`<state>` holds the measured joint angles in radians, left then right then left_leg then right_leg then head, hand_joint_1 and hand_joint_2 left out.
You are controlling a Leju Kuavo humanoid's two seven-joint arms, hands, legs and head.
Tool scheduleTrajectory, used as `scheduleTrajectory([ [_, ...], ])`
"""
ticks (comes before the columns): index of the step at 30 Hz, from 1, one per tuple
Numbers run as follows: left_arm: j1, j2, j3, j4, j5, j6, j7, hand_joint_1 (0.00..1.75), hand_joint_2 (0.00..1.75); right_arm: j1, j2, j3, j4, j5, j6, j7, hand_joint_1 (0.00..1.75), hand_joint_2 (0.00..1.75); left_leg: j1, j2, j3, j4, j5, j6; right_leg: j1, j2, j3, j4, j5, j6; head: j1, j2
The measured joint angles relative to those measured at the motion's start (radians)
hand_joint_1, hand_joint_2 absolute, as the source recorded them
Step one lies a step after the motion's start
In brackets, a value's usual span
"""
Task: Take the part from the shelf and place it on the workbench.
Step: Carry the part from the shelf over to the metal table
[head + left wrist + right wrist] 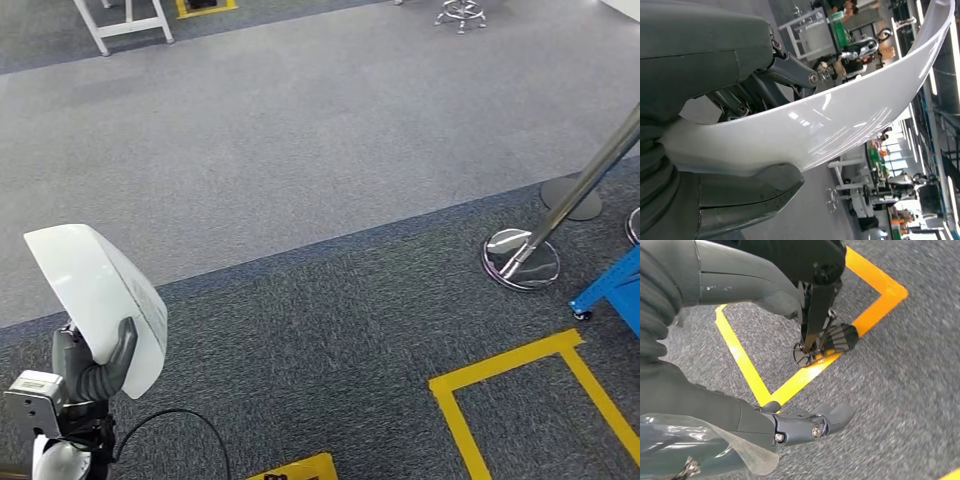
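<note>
- I have the white curved part (94, 295) gripped in the left hand (102, 365), low at the near left of the head view, held up above the grey carpet (317, 180).
- In the left wrist view the thumb (753, 192) presses one face of the part (821, 125) and the darker fingers (791, 70) bear on the other, so the hold looks firm.
- The right hand (806, 340) hangs over the carpet and a yellow tape square (749, 375); its fingers are apart and I see nothing in them, though the picture is blurred.
- My read: the pick from the shelf is done and I am in the carry, with the placing still to come.
- No workbench is plainly in front of me; ahead I see carpet, yellow floor tape (528, 375), a chrome stanchion (562, 205) at the right and a blue frame (615, 285) at the right edge.
- Next I would need to turn or walk until the bench comes into view, keeping the part level and clear of the stanchion, then lower it flat before loosening the hand.
</note>
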<state>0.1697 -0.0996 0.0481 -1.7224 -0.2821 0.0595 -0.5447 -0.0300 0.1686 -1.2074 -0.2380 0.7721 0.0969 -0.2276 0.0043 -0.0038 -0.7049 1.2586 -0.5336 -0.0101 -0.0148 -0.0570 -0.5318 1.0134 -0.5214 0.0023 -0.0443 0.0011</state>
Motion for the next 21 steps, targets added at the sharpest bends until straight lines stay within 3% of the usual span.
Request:
scheduleTrajectory([
  [2,-0.001,0.0,0.0,0.0,0.0,0.0,0.0,1.75,1.75,-0.001,0.0,0.0,0.0,0.0,0.0,0.0,0.0,1.75,-0.009,0.041,0.071,-0.137,0.06,0.013,0.003,-0.023,0.009,0.0,-0.007,0.004,0.0,0.0],
  [4,-0.003,0.0,0.0,0.0,0.0,0.0,0.0,1.75,1.75,-0.002,0.0,0.0,0.0,0.0,0.0,0.0,0.0,1.75,-0.021,0.076,0.11,-0.219,0.076,0.025,0.007,-0.043,0.014,-0.001,-0.014,0.012,0.001,0.0],
  [5,-0.003,0.0,0.0,0.0,0.0,0.0,0.0,1.75,1.75,-0.003,0.0,0.0,0.0,0.0,0.0,0.0,0.0,1.75,-0.026,0.077,0.111,-0.227,0.071,0.029,0.008,-0.054,0.016,-0.002,-0.016,0.017,0.001,0.0],
  [7,0.0,0.0,0.0,-0.001,0.0,0.0,0.0,1.75,1.75,-0.005,0.0,0.0,0.0,0.0,0.0,0.0,0.0,1.75,-0.025,0.053,0.114,-0.239,0.075,0.039,0.007,-0.067,0.023,-0.005,-0.023,0.028,0.002,0.0],
  [9,-0.002,0.0,0.0,-0.003,0.0,0.0,0.0,1.75,1.75,-0.005,0.0,0.0,0.0,0.0,0.0,-0.001,0.0,1.75,-0.019,0.029,0.124,-0.253,0.081,0.05,0.004,-0.023,0.009,0.035,-0.052,0.036,0.005,0.0],
  [11,-0.005,-0.001,0.0,-0.003,0.001,0.0,0.0,1.75,1.75,-0.003,0.0,0.0,0.0,0.0,0.0,-0.001,0.0,1.75,-0.014,0.006,0.127,-0.257,0.082,0.058,0.002,0.037,-0.054,0.157,-0.11,0.039,0.01,0.0],
  [13,-0.004,-0.002,0.0,-0.003,0.001,-0.001,0.0,1.75,1.75,-0.001,0.0,0.0,0.0,0.0,0.0,0.0,0.0,1.75,-0.014,-0.02,0.128,-0.256,0.081,0.06,0.002,0.054,-0.119,0.266,-0.14,0.041,0.01,0.0],
  [14,-0.003,-0.002,0.0,-0.003,0.001,-0.001,0.0,1.75,1.75,0.0,0.0,0.0,0.0,0.0,0.0,0.0,0.0,1.75,-0.014,-0.035,0.128,-0.255,0.08,0.06,0.002,0.056,-0.129,0.27,-0.124,0.042,0.01,0.0],
  [15,-0.003,-0.002,0.0,-0.003,0.001,-0.001,0.0,1.75,1.75,0.0,0.0,0.0,0.0,0.0,0.0,0.0,0.0,1.75,-0.013,-0.05,0.13,-0.254,0.079,0.058,0.002,0.058,-0.123,0.238,-0.091,0.042,0.01,0.0],
  [16,-0.003,-0.002,0.0,-0.003,0.001,-0.001,0.0,1.75,1.75,0.0,0.0,0.0,0.0,0.0,0.0,0.0,0.0,1.75,-0.011,-0.064,0.131,-0.251,0.077,0.055,0.0,0.069,-0.098,0.171,-0.046,0.043,0.01,0.0],
  [18,-0.003,-0.002,0.0,-0.003,0.0,-0.001,0.001,1.75,1.75,-0.001,0.0,0.0,0.0,0.0,0.0,0.0,0.0,1.75,-0.01,-0.09,0.127,-0.24,0.071,0.045,-0.008,0.123,-0.046,0.049,0.006,0.044,0.011,0.0],
  [20,-0.003,-0.002,0.0,-0.003,0.0,-0.001,0.001,1.75,1.75,-0.001,0.0,0.0,0.0,0.0,0.0,0.0,0.0,1.75,-0.006,-0.113,0.118,-0.233,0.07,0.032,-0.009,0.155,-0.024,0.01,0.008,0.038,0.01,0.0],
  [21,-0.003,-0.001,0.0,-0.003,0.0,-0.001,0.001,1.75,1.75,-0.001,0.0,0.0,0.0,0.0,0.0,0.0,0.0,1.75,-0.004,-0.125,0.115,-0.233,0.072,0.026,-0.007,0.145,-0.02,0.007,0.009,0.033,0.009,0.0],
])
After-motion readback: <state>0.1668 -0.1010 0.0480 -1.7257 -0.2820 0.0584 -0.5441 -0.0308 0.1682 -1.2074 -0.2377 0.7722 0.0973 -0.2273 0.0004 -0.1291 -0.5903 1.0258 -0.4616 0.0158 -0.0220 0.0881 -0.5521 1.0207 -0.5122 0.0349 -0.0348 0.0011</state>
